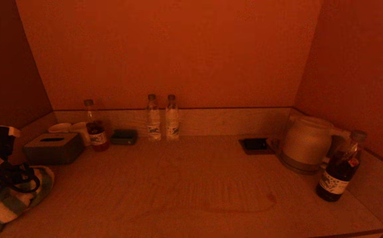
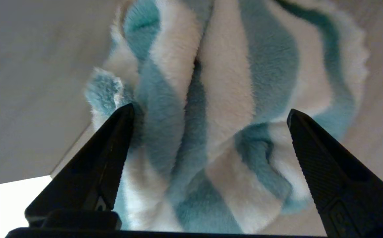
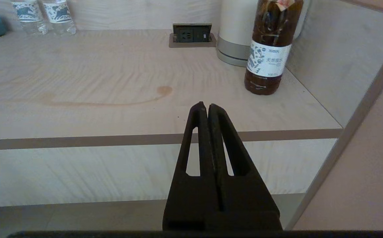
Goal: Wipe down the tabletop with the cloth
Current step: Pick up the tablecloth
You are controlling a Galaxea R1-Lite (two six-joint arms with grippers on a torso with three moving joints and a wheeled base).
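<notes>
Grasp step: left hand point(image 2: 211, 115) hanging spread wide over the striped cloth point(image 2: 217, 109), bunched at the table's point(image 1: 191, 185) near-left corner, gripping nothing. Next it's needing to drop and pinch a fold, then sweep to the brown stain point(image 3: 112, 100). Right hand point(image 3: 208, 105) sitting closed, empty, off the front edge. Dark-liquid bottle point(image 3: 269, 46) looking nearly full, two water bottles point(image 1: 162, 119) full

Tabletop point(image 1: 191, 185) with cloth point(image 1: 9, 201), bottles, kettle point(image 1: 305, 143).
</notes>
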